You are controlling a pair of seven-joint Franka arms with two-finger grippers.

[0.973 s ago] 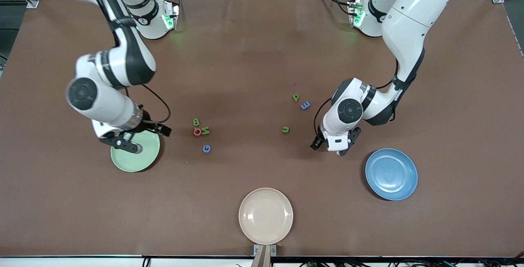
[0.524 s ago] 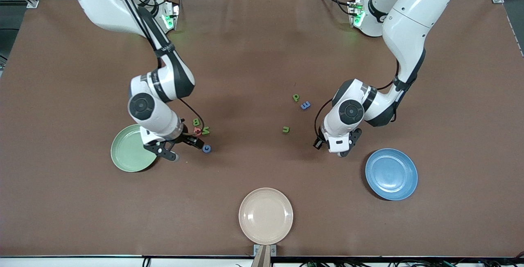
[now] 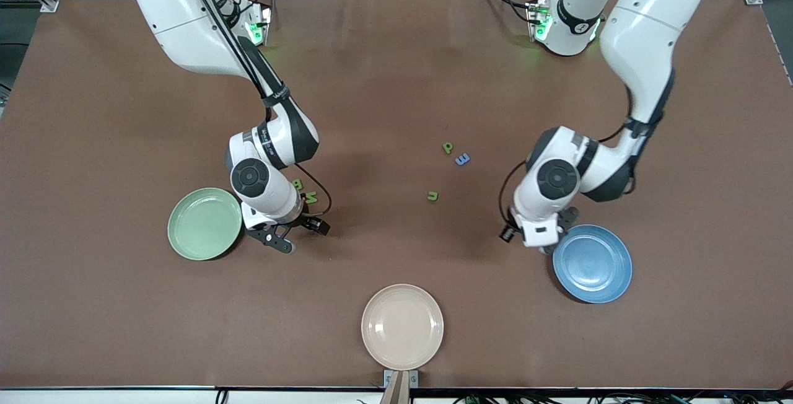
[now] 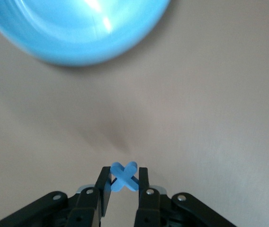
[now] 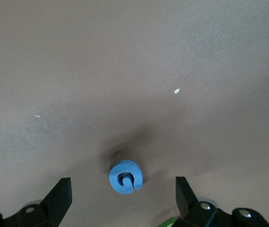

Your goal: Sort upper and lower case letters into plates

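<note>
My left gripper (image 3: 535,241) is shut on a small blue x (image 4: 124,177) and holds it over the table beside the rim of the blue plate (image 3: 595,264), which also shows in the left wrist view (image 4: 77,28). My right gripper (image 3: 300,235) is open and low over a blue G (image 5: 126,177) that lies between its fingers. A green B (image 3: 298,184) and a green N (image 3: 311,197) lie beside that arm; the red Q is hidden. The pale green plate (image 3: 204,223) is empty. A green p (image 3: 447,147), a blue m (image 3: 462,159) and a green u (image 3: 433,196) lie mid-table.
An empty beige-cream plate (image 3: 403,326) sits at the table edge nearest the front camera. The brown table (image 3: 396,69) is bare toward the robots' bases.
My right gripper has moved from over the pale green plate to over the blue G. My left gripper has moved toward the blue plate.
</note>
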